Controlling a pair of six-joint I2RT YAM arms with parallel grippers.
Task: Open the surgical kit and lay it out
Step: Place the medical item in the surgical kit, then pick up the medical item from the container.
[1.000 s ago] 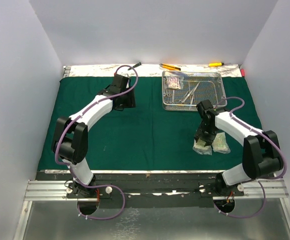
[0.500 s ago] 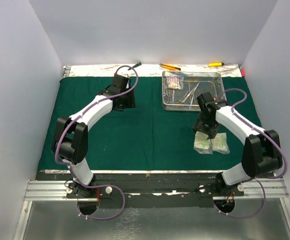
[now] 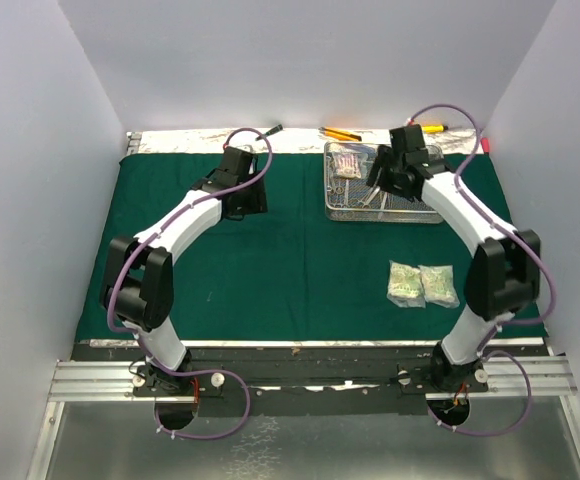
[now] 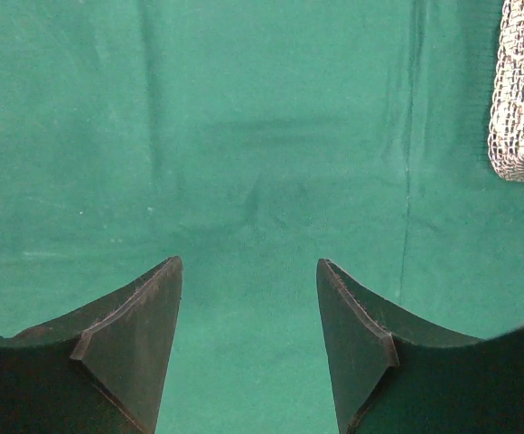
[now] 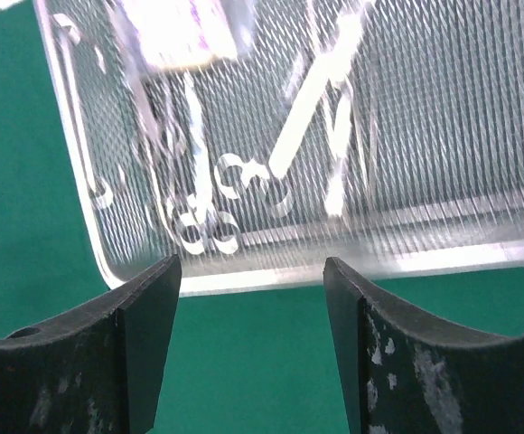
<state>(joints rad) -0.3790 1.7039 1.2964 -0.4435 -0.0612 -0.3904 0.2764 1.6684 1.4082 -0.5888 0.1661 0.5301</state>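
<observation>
Green cloth [image 3: 270,260]: laid out flat.
Mesh tray [image 3: 342,214]: far right on the cloth; holds clamps [image 5: 230,194], tweezers [image 5: 303,127], one packet [image 3: 347,165].
Two packets [image 3: 406,283]: side by side on the cloth, near right.
Left gripper [image 4: 247,267]: spread, empty, over bare cloth left of tray.
Right gripper [image 5: 251,264]: spread, empty, above tray's edge.

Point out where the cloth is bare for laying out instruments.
Widest bare cloth: centre, between the left gripper, the tray and the two packets. Also the far-left corner. Crowded: the tray, with the right gripper at its edge.
</observation>
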